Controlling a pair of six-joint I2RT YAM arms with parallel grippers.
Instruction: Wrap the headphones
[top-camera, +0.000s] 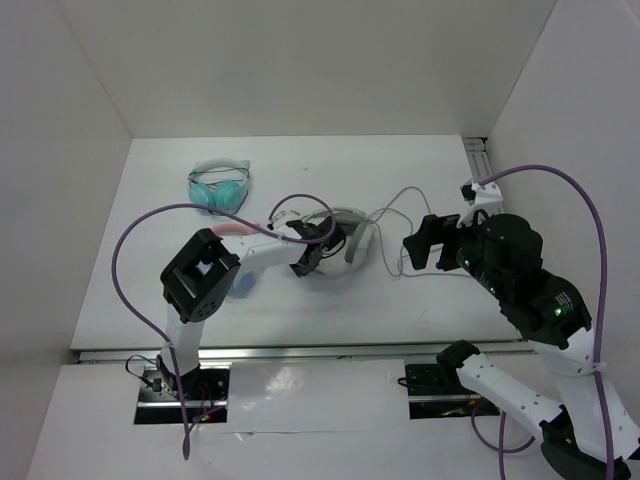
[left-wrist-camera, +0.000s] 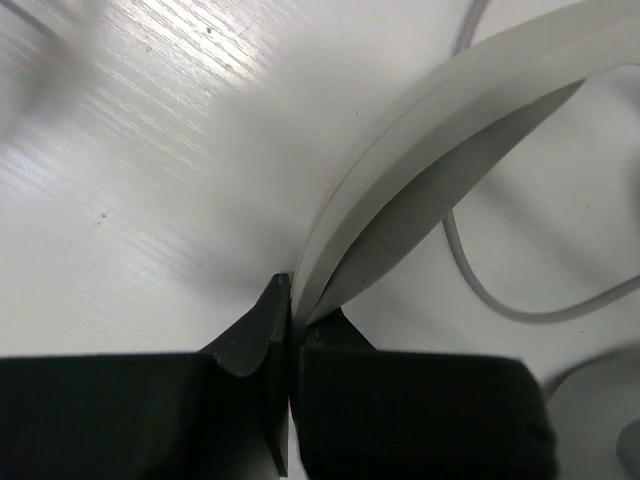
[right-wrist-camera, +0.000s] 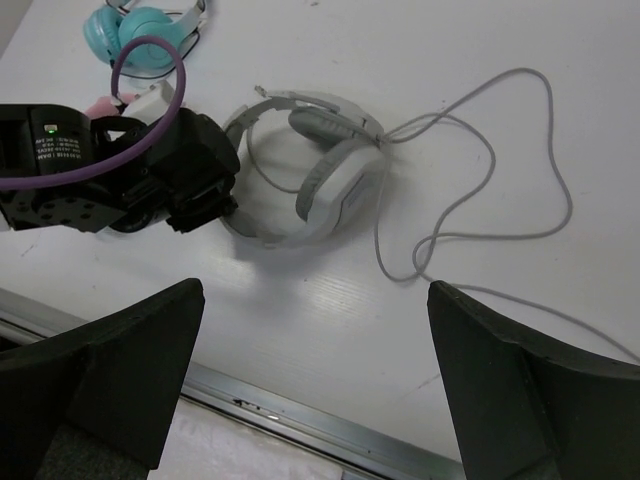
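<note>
"Two grippers for us to settle. How do we read the left gripper (left-wrist-camera: 292, 300)?"

"We see its black fingers (left-wrist-camera: 250, 335) pinched together on the edge of the wide headband (left-wrist-camera: 440, 150). The band rises from between them and arches away to the upper right in the left wrist view. We call it clamped on the grey-white headphones (top-camera: 340, 245)."

"Where do we place the headphones?"

"We put them about the middle of the tabletop (top-camera: 300, 160), lying flat, with the ear cups (right-wrist-camera: 345, 190) tucked inside the band. The left arm (top-camera: 200, 275) reaches in from the left-edge side and grips them on their left."

"What about the cable (right-wrist-camera: 500, 170)?"

"We follow it from the headphones toward the right edge, lying on the tabletop in loose loops."

"How does the right gripper (right-wrist-camera: 315, 295) stand?"

"We see its fingers spread wide with only tabletop showing between them. From above it sits to the right of the headphones, apart from them and near the cable loops. It is well above the cable and does not touch it."

"Is there anything else we should note?"

"We see teal headphones (top-camera: 220, 188) toward the far left corner. A pink-banded pair (top-camera: 232, 229) shows just beside them, mostly hidden under the left arm."
</note>
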